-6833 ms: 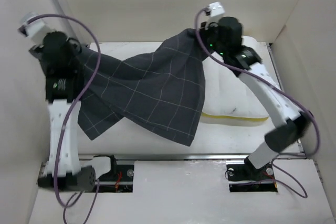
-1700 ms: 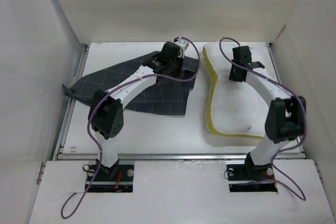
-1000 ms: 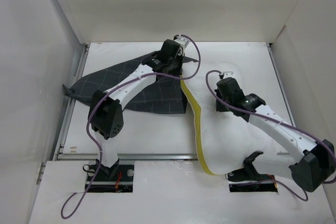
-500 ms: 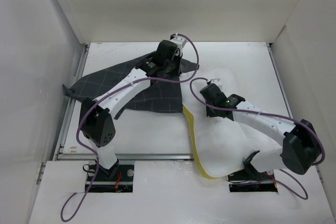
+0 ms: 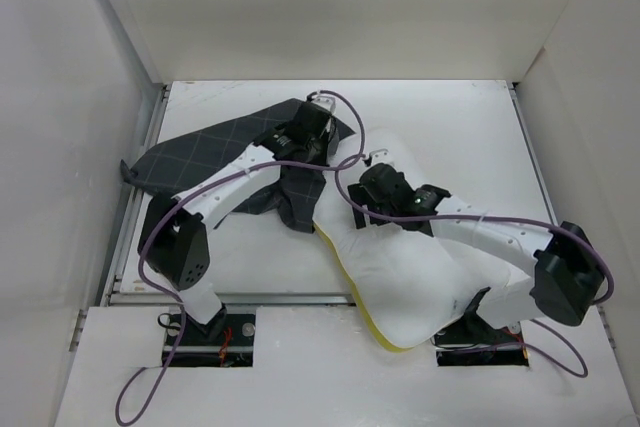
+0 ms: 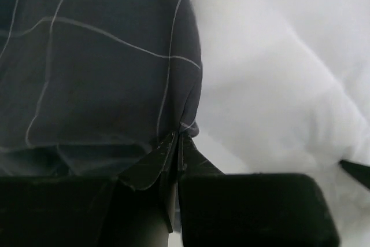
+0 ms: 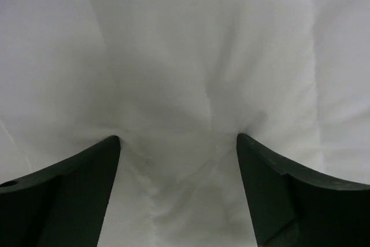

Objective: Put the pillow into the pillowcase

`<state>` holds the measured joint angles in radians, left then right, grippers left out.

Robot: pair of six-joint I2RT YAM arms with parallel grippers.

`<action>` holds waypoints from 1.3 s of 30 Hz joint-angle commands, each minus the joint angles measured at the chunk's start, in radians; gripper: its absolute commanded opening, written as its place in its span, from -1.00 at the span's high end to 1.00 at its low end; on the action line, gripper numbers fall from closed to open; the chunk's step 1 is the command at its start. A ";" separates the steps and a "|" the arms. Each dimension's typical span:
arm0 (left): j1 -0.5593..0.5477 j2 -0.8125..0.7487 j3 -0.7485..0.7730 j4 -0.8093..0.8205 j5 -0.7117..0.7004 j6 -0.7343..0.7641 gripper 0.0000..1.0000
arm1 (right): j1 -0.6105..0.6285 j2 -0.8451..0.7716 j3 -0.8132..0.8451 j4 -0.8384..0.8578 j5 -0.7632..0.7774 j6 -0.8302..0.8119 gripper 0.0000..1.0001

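The white pillow (image 5: 415,267) lies slantwise across the table's right half, its yellow band (image 5: 372,333) hanging over the front edge. Its upper left end meets the dark checked pillowcase (image 5: 215,157), which is spread at the left. My left gripper (image 5: 312,147) is shut on the pillowcase's hem (image 6: 184,126), with the pillowcase (image 6: 98,56) on its left and the pillow (image 6: 277,73) right beside it. My right gripper (image 5: 362,205) stands open on top of the pillow. Both fingertips (image 7: 114,142) dent the pillow's puffy cover (image 7: 196,56), and nothing is pinched between them (image 7: 176,140).
The white table (image 5: 450,107) is boxed in by tall pale walls (image 5: 110,57) at the left, back and right. A metal rail (image 5: 290,297) runs along its front edge, between the tabletop and both arm bases. Purple cables loop off each wrist.
My right arm dragged the pillow left and forward until it met the pillowcase, then its jaws opened. My left gripper shifted slightly forward, still shut on the hem, and the cloth bunched.
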<state>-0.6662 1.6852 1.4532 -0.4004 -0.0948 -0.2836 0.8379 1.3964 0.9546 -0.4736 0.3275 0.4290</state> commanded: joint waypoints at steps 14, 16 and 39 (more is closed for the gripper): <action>-0.027 -0.171 -0.050 -0.035 -0.108 -0.091 1.00 | -0.423 0.116 0.238 0.271 -0.299 -0.186 -0.98; -0.027 -0.132 0.002 -0.035 -0.108 -0.082 1.00 | -0.451 0.225 0.275 0.280 -0.340 -0.208 -0.98; -0.018 0.199 0.452 -0.187 -0.207 -0.109 1.00 | -0.349 0.070 -0.048 0.789 -0.791 -0.427 1.00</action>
<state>-0.6868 1.8969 1.8278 -0.5922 -0.2642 -0.3607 0.4362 1.5169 0.9348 0.1883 -0.3744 0.0460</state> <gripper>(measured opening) 0.007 0.046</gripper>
